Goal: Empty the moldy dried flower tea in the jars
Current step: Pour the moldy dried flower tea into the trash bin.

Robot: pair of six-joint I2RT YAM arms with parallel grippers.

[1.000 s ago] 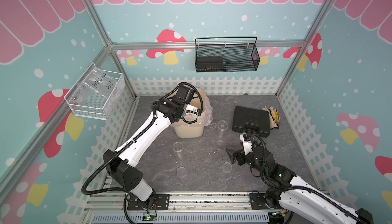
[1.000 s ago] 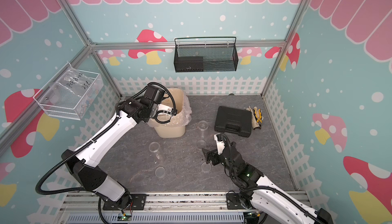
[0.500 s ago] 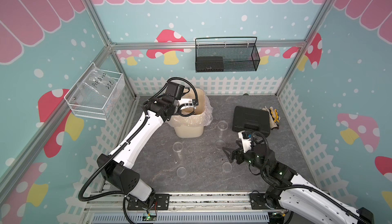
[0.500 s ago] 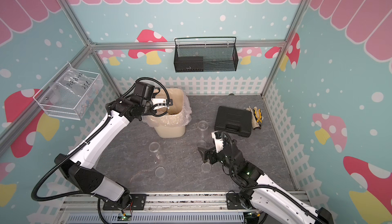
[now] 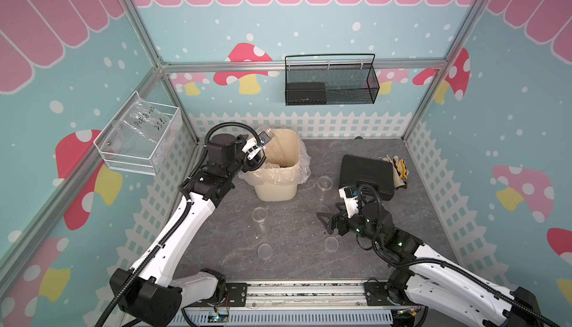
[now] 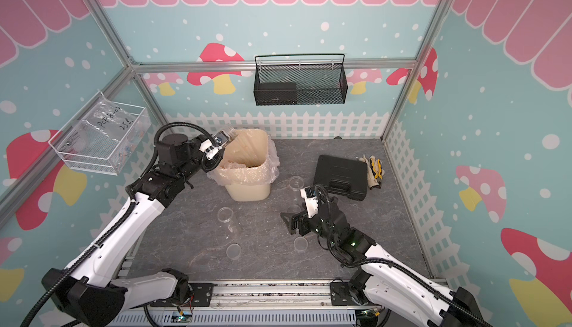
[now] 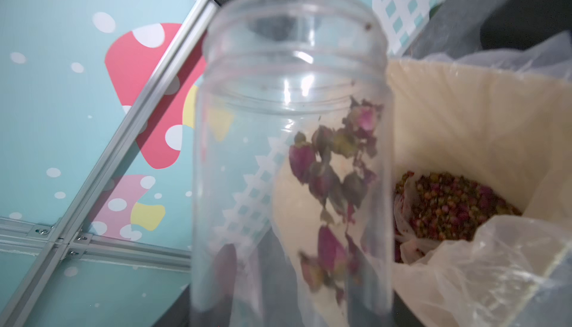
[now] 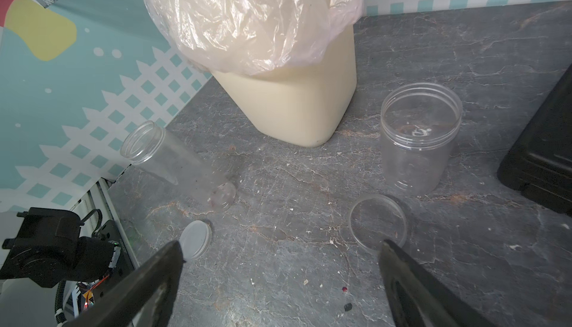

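My left gripper is shut on a clear jar, tilted at the cream bin's back left rim. Blurred reddish dried flower tea lies inside this jar. More tea is heaped in the bin's liner. Two more jars, with no tea showing in them, stand on the table. My right gripper hangs open above the table, holding nothing.
Clear lids lie on the table near my right fingers. A black case and gloves sit at the right back. A wire basket and a clear tray hang on the walls.
My left arm has raised the jar a little and turned it at the bin's back left rim. The right gripper has drifted slightly left, still open.
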